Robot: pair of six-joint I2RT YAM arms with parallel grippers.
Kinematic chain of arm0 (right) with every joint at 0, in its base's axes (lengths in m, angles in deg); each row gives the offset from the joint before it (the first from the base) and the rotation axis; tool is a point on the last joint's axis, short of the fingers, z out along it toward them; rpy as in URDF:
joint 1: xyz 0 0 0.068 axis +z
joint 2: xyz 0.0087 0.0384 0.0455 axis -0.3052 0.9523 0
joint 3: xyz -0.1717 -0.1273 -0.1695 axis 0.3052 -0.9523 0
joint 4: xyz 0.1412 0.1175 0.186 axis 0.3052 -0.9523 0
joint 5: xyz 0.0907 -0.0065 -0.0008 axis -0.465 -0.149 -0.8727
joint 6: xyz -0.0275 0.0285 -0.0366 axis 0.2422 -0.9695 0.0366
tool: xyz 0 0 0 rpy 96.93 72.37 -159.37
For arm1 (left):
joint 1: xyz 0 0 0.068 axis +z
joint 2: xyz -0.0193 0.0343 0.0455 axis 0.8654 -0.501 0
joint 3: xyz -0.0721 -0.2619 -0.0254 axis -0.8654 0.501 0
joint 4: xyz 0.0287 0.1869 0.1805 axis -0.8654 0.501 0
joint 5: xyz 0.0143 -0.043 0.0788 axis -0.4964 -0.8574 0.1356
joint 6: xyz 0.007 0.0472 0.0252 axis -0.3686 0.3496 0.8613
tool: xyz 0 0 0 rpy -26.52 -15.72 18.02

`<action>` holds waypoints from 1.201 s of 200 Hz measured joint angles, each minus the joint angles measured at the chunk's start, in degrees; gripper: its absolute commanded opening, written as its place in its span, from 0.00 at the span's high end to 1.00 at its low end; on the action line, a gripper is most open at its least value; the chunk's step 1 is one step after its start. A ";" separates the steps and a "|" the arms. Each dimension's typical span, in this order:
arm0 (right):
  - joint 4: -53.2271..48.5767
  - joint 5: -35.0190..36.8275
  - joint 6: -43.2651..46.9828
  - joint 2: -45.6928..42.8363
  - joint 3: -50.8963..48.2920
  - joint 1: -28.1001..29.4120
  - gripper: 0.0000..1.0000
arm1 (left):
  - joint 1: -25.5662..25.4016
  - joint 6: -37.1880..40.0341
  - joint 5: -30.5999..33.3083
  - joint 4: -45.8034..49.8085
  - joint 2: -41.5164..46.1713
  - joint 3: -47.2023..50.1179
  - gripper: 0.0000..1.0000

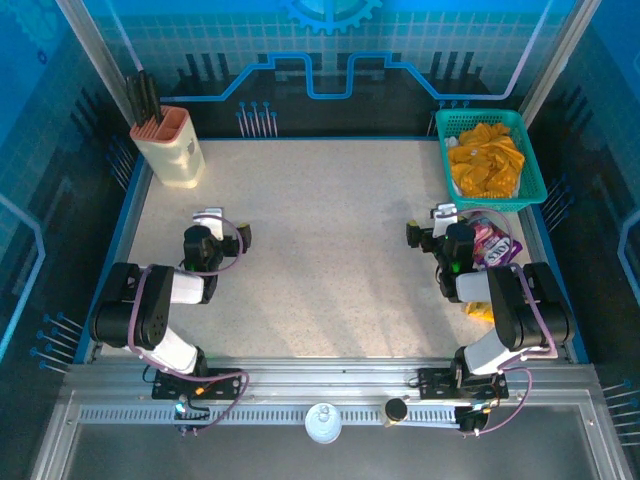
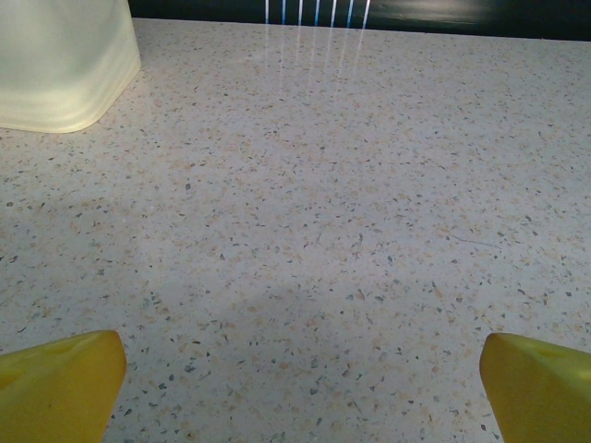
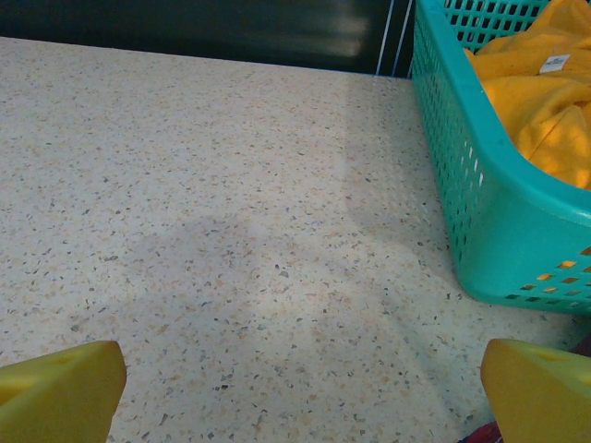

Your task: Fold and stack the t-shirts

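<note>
A mustard-orange t-shirt (image 1: 485,160) lies crumpled inside the teal basket (image 1: 530,160) at the back right of the table. In the right wrist view the same t-shirt (image 3: 545,101) bulges over the basket wall (image 3: 480,212), ahead and to the right of my right gripper (image 3: 300,392). That gripper is open, its yellow fingertips (image 3: 60,392) wide apart over bare tabletop. My left gripper (image 2: 300,388) is open too, with nothing between its yellow fingertips (image 2: 60,383). Seen from above, the left gripper (image 1: 225,222) sits mid-left and the right gripper (image 1: 428,220) just in front of the basket.
A cream holder (image 1: 168,148) with dark handles stands at the back left, and its base (image 2: 60,65) shows ahead-left of the left gripper. A purple packet (image 1: 492,243) and a yellow packet (image 1: 478,310) lie beside the right arm. Blue walls ring the speckled table (image 1: 330,260).
</note>
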 measured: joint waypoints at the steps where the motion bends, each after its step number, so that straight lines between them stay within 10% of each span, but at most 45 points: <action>1: 0.00 0.00 0.00 0.00 0.00 0.00 0.00 | 0.00 0.00 0.00 0.00 0.00 0.00 0.00; 99: -0.83 -3.17 0.26 -0.44 0.02 -0.31 0.06 | -0.17 -0.22 1.27 5.40 2.51 -1.38 0.01; 173: -37.77 2.97 -2.99 -23.17 20.09 5.77 0.00 | -2.14 -12.63 13.14 42.88 24.94 -24.39 0.01; 240: -70.51 6.80 -7.34 -9.75 50.38 -4.98 0.11 | -7.23 -15.39 10.67 55.89 27.54 -25.79 0.01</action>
